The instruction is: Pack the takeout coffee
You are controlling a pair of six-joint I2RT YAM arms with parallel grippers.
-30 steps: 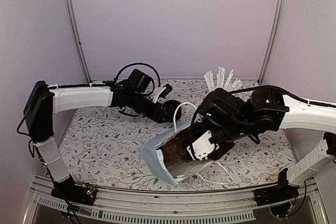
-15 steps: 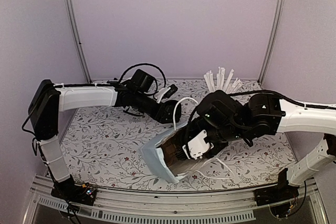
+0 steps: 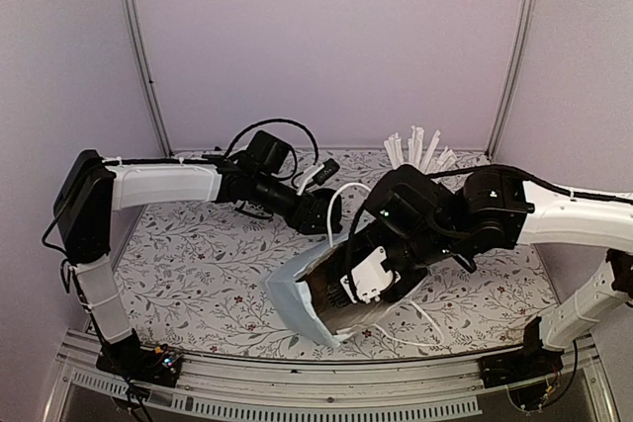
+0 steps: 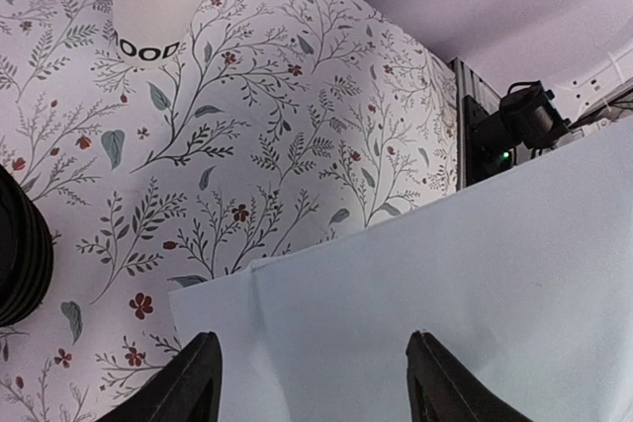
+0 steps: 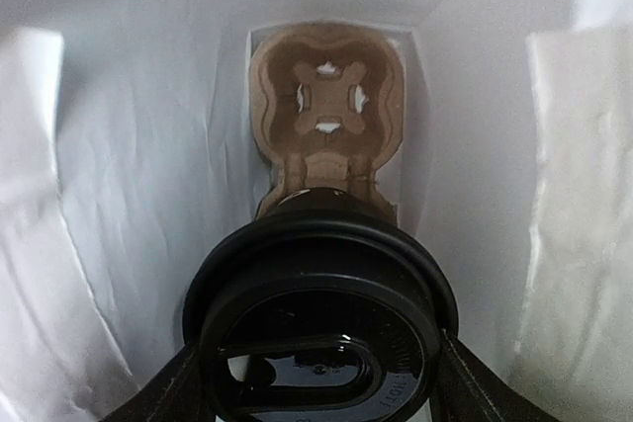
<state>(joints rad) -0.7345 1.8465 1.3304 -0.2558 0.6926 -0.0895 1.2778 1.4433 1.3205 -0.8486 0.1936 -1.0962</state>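
Floral tabletop [image 3: 198,264]; white bag [image 3: 284,295] around carrier [image 5: 326,96] and takeout coffee [image 5: 321,328].

The only print that can be read is in the left wrist view, at the upper left of the frame. There a white cup [image 4: 163,2] on the flowered counter [image 4: 297,145] bears black capital letters across its wall, near the cup's lower edge as it shows in the frame. Three of them read "OOD". One more letter stands before them on the left, turned away by the curve of the cup, and cannot be told. In the right wrist view, low in the frame, the takeout coffee [image 5: 316,244] has fine raised marks along the lower right rim of its black lid [image 5: 297,343], too small to read. Nothing in the top view is large enough to read.
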